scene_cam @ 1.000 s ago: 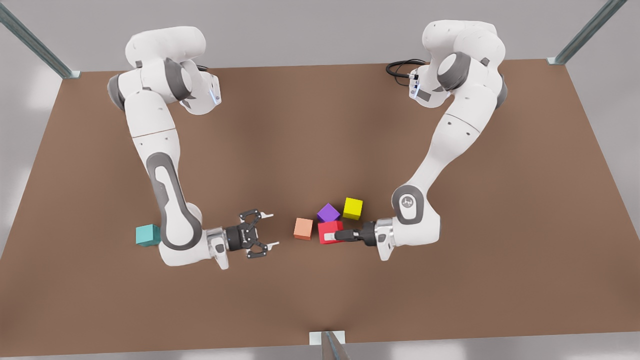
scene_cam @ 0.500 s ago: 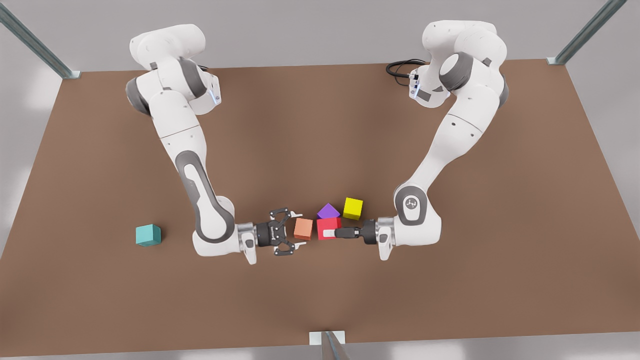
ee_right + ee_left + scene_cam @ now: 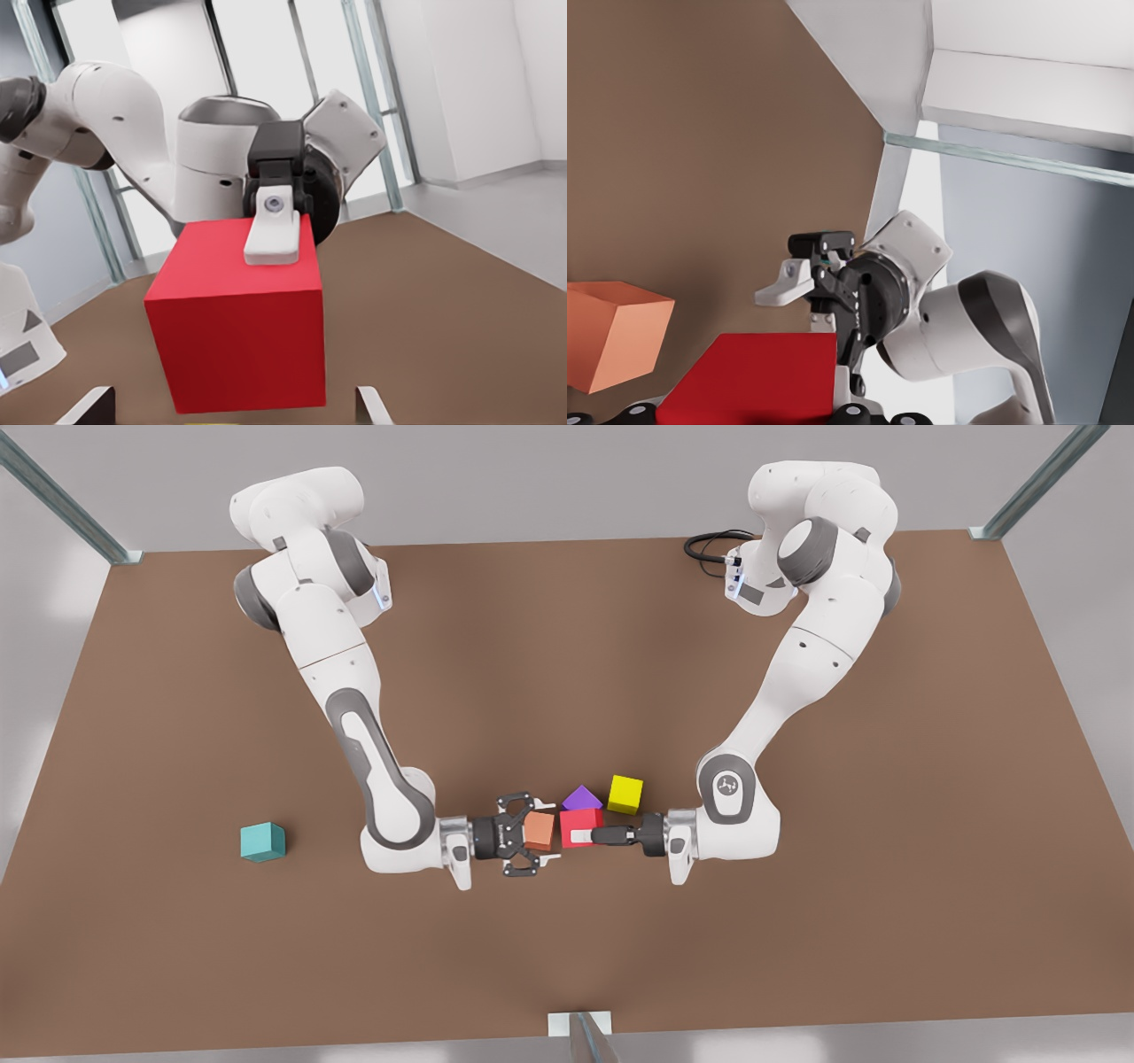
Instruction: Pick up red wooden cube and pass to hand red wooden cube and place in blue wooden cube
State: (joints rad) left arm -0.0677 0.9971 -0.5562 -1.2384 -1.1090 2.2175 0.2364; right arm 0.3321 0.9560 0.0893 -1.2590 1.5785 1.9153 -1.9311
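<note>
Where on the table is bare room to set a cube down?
Bare table lies around the blue wooden cube on the front view's left, and past the left arm on its right. The centre is crowded: left gripper holding the red wooden cube, open right gripper, salmon cube, purple cube, yellow cube.

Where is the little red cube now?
Front view, mid-table: the red wooden cube is held by the left gripper, with the salmon-orange cube to the front view's left, purple cube just behind.

Bright, even light, soft shadows, no glare
</note>
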